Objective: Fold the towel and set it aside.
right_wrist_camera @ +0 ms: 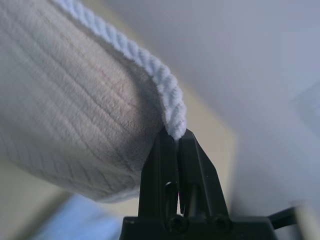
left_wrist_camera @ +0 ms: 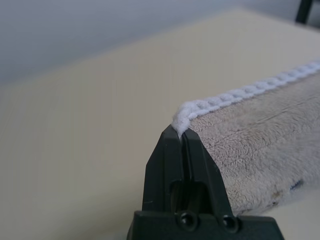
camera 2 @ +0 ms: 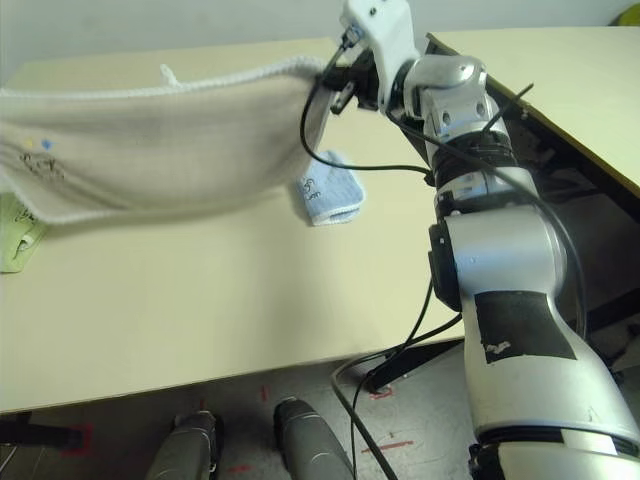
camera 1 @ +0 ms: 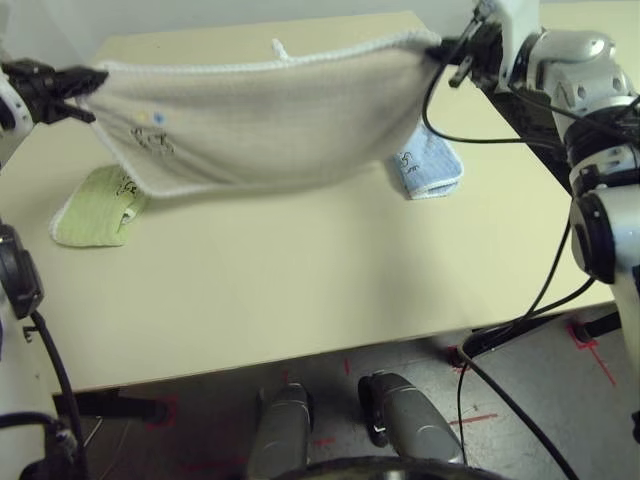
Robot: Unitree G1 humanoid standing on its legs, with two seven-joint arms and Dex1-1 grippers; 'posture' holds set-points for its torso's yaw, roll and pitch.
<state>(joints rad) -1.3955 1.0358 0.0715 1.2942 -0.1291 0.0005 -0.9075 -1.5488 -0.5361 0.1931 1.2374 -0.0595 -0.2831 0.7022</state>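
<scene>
The beige towel (camera 1: 270, 115) hangs in the air above the table, stretched between both grippers with its white stitched edge along the top and a small dark logo near its left side. My left gripper (camera 1: 88, 78) is shut on the towel's left top corner (left_wrist_camera: 184, 120). At the right top corner (right_wrist_camera: 172, 125) my right gripper (camera 1: 438, 48) is shut on the edging. The towel's lower edge sags clear of the tabletop, and it hides the far middle of the table.
A light-green folded towel (camera 1: 95, 208) lies on the table (camera 1: 300, 290) at the left, partly under the hanging cloth. A light-blue folded towel (camera 1: 428, 165) lies at the right, below my right gripper. Black cables (camera 1: 520, 300) trail off the table's right edge.
</scene>
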